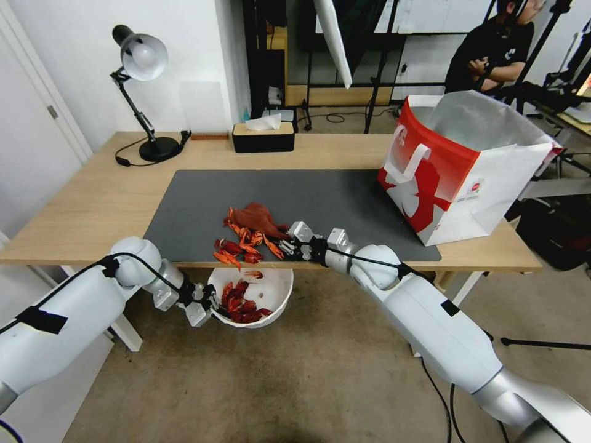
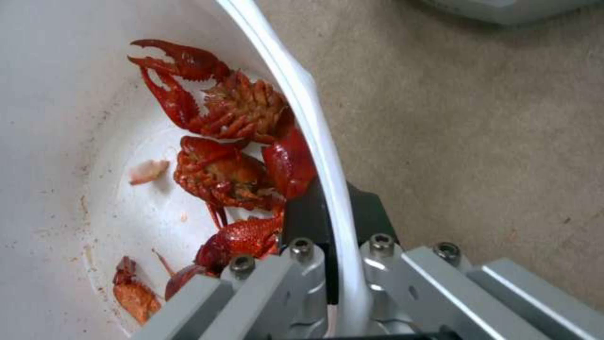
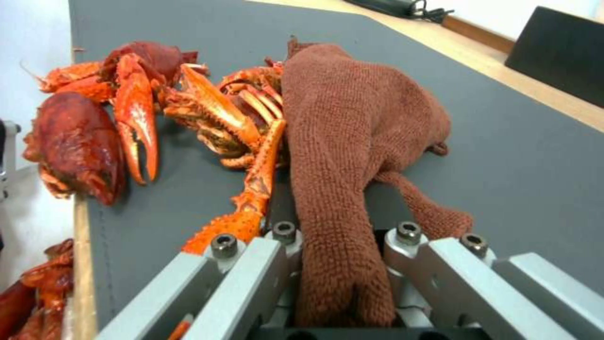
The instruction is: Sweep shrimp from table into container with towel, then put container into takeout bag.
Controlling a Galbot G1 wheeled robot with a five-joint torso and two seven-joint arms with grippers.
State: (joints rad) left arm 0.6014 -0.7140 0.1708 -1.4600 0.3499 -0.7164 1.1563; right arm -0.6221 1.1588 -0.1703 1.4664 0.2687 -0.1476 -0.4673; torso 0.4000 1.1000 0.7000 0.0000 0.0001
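Note:
Several red-orange shrimp lie heaped on the dark mat at the table's near edge. Against them rests a reddish-brown towel, and my right gripper is shut on its near end. Just below that edge hangs the white container, with several shrimp inside. My left gripper is shut on its rim. The red-and-white takeout bag stands open at the table's right end.
A black tissue box and a desk lamp stand along the table's far edge. Brownish concrete floor lies under the container. A seated person and stands are in the room behind the bag.

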